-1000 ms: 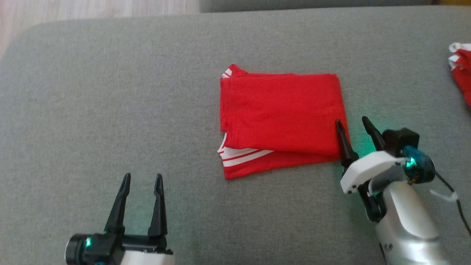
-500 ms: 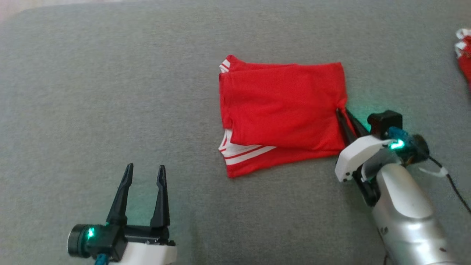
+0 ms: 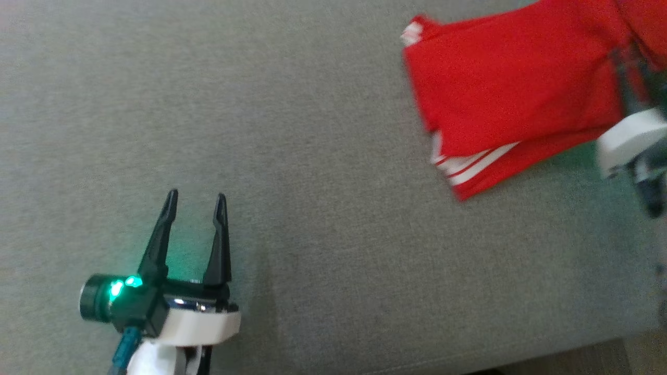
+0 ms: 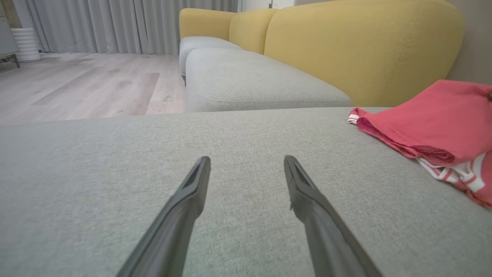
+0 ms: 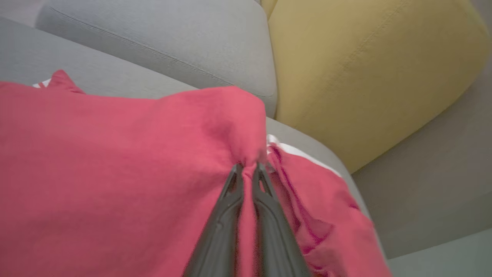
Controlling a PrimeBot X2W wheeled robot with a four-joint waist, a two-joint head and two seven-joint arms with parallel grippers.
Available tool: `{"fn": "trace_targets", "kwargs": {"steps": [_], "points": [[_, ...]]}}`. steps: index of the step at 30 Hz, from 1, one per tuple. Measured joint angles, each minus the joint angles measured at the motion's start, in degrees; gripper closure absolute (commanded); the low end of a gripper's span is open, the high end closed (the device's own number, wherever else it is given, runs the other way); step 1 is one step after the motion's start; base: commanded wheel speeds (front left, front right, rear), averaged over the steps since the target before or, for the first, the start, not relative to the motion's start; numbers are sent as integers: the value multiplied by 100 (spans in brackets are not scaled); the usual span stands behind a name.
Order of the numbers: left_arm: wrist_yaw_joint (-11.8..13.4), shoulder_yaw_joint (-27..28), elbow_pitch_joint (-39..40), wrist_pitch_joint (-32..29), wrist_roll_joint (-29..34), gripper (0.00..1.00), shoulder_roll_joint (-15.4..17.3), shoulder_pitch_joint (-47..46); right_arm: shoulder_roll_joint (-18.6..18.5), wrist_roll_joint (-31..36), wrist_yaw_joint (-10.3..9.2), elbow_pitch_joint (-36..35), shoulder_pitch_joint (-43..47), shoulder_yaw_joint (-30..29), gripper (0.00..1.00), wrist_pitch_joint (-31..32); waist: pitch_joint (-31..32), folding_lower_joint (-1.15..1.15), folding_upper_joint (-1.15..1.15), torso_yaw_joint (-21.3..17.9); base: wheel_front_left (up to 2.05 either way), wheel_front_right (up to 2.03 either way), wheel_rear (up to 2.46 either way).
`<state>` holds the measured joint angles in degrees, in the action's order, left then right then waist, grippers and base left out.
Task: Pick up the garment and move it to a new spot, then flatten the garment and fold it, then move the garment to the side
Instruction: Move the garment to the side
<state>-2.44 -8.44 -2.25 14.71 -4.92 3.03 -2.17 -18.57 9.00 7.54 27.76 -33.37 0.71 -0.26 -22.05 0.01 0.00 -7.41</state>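
Garment (image 3: 510,88), red, white-striped, pinched in closed right pincer (image 5: 248,167); left pincer (image 3: 196,196) spread, empty, over grey cushion (image 3: 312,130).

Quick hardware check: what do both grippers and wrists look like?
Left gripper: two long black tapered fingers on a black base with a green light, black cylindrical module beside it, white wrist shell, teal cable below. Right gripper: matching dark tapered fingers, white wrist shell, blurred in the head view.

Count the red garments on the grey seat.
2. One folded garment, pinched by the right gripper; a second red garment lies close beside it, past that gripper. More may be hidden underneath.
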Motion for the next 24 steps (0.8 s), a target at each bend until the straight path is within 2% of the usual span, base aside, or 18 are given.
{"fn": "trace_targets", "kwargs": {"steps": [6,9,10,11,12,15,17,20,24], "points": [[-126,88,27,0,38,0,-2,-352,-684,70,0,-773,-260,-449,100,363,-433,0,0,-206,0,0,0],[-170,90,30,0,37,0,-2,-517,-895,114,0,-1095,-287,-733,98,541,-632,0,0,-258,0,0,0],[-170,90,30,0,37,0,-2,-517,-895,114,0,-1095,-287,-733,70,541,-632,0,0,-258,0,0,0],[-205,90,26,0,37,0,-2,-568,-928,152,0,-1196,-285,-837,51,591,-688,0,0,-270,0,0,0],[-220,90,25,0,37,0,-2,-614,-945,218,0,-1292,-283,-945,0,643,-731,0,0,-278,0,0,0],[-265,88,1,0,37,0,-2,-722,-920,636,0,-1685,-273,-1262,0,563,-758,1,0,-273,0,0,0],[-267,80,-29,0,33,0,-3,-744,-754,900,0,-1967,-223,-1337,0,300,-687,-1,0,-247,0,0,0],[-257,25,-80,0,-56,0,-4,-737,-272,1094,0,-2033,16,-1213,0,-192,-520,-1,0,-192,0,0,0],[-122,-115,-142,0,-208,0,-8,-623,554,943,0,-1651,735,-732,0,-840,-196,-2,0,-92,0,0,0]]}}
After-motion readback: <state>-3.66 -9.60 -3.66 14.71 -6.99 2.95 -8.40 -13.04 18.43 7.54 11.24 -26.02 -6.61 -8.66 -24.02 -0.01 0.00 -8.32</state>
